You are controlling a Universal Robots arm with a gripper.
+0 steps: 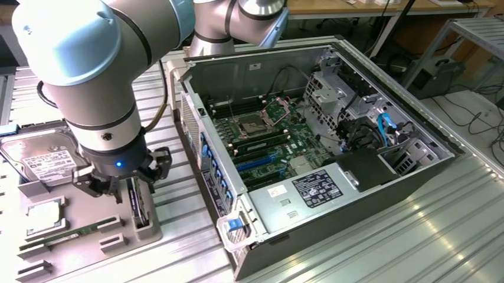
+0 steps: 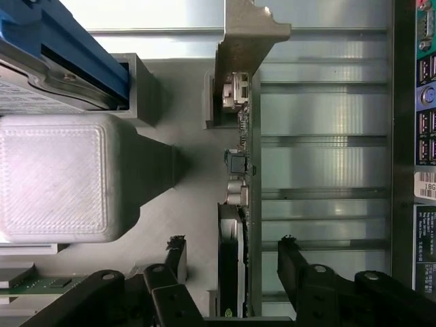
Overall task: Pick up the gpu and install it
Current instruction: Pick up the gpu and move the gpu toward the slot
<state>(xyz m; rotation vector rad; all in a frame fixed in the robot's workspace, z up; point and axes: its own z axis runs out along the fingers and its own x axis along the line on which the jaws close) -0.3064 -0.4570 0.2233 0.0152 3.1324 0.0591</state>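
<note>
Ribbed metal table (image 1: 409,236) carries an open computer case (image 1: 260,71) and, toward the exterior view's left, a grey parts tray (image 1: 82,204) holding a hard drive (image 1: 43,159) and a memory stick (image 1: 79,231). On the tray's side nearest the case, the gpu (image 1: 140,209) stands on edge in a slot, with the gripper (image 1: 130,184) directly above it. From the wrist view, the card lies between the spread fingers (image 2: 176,255), and neither touches it. Its silver bracket (image 2: 248,34) sits at the end away from the gripper.
</note>
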